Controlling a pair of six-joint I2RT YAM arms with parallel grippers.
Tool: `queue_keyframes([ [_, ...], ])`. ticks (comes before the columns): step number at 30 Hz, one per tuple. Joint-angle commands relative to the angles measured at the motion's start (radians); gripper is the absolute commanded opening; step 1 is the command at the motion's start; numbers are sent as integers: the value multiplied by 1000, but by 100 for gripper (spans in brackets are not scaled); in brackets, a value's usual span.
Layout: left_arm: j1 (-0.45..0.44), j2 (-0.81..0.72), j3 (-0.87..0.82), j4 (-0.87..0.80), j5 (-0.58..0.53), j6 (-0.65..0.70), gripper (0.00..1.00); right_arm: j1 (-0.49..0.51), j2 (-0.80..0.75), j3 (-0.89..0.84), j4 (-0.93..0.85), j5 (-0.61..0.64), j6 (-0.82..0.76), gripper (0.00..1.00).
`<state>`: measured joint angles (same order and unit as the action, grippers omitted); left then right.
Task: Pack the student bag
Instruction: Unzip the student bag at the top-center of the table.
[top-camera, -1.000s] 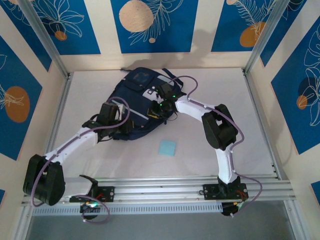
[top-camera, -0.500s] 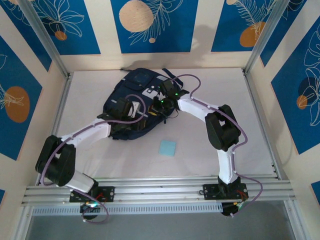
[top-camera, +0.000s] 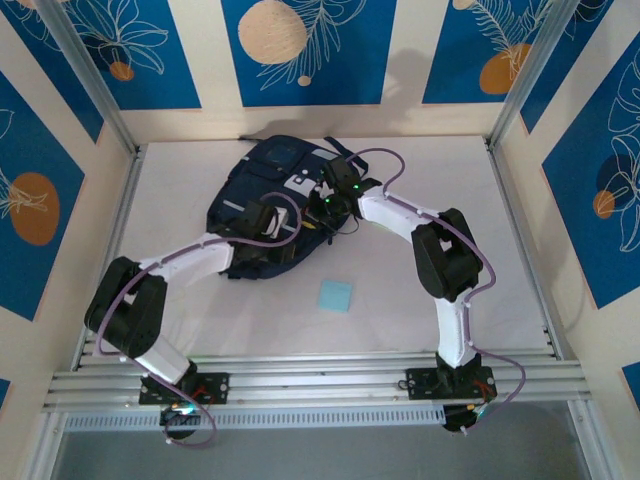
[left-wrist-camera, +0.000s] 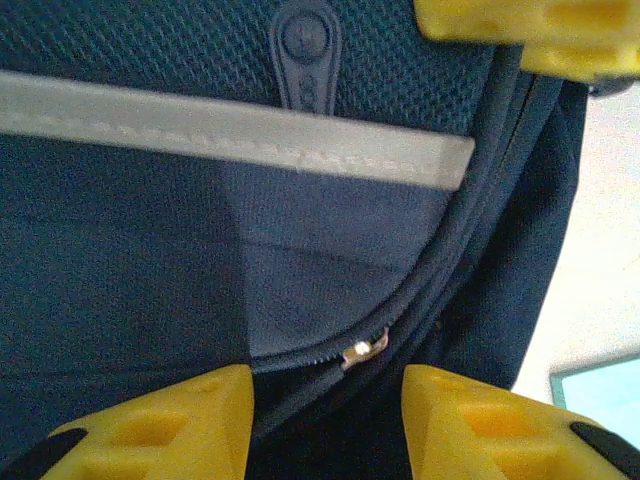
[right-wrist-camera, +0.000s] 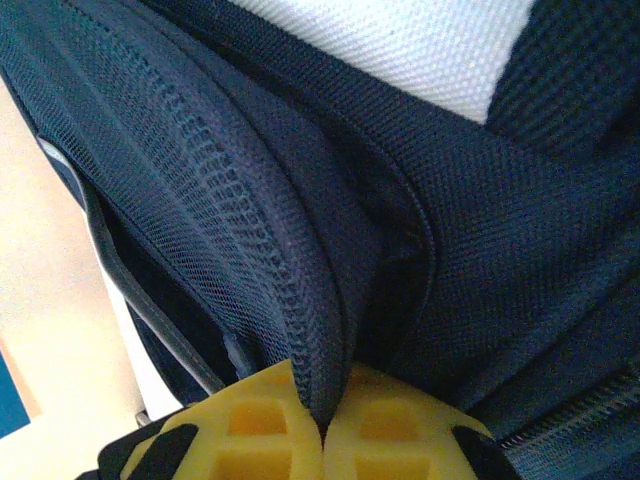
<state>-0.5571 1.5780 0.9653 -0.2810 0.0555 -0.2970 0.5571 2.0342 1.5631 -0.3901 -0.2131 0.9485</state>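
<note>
The student bag (top-camera: 262, 180), dark navy with a white patch, lies flat at the back middle of the table. My left gripper (top-camera: 272, 222) hovers over its front lower edge, open. In the left wrist view its yellow fingers (left-wrist-camera: 150, 430) stand apart just above the bag's curved zipper, and the small metal zipper pull (left-wrist-camera: 365, 349) lies between and slightly ahead of them. A grey reflective stripe (left-wrist-camera: 230, 130) crosses the bag above. My right gripper (top-camera: 322, 207) is at the bag's right side, shut on a ridge of navy bag fabric (right-wrist-camera: 300, 300) pinched between its fingertips (right-wrist-camera: 322, 425).
A light blue square pad (top-camera: 335, 295) lies on the white table just in front of the bag, and its corner (left-wrist-camera: 600, 385) shows at the lower right of the left wrist view. Metal rails (top-camera: 320, 375) run along the near edge. Patterned walls close the sides and back.
My left arm has swung right and forward, carrying its gripper from the bag's left edge over its front. The right gripper has kept its pinch on the bag fabric.
</note>
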Motion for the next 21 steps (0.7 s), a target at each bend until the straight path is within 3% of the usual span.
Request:
queue_keyframes([
  [1,-14,-25,-31,-109,-30,-14,43,-6,-69,24,94,-62,11,0],
  [14,-13,131,125,-63,-96,-23,38,-5,-69,17,97,-78,-5,0],
  [21,-10,164,198,-121,-92,21,0,-6,-75,9,71,-92,-59,0],
])
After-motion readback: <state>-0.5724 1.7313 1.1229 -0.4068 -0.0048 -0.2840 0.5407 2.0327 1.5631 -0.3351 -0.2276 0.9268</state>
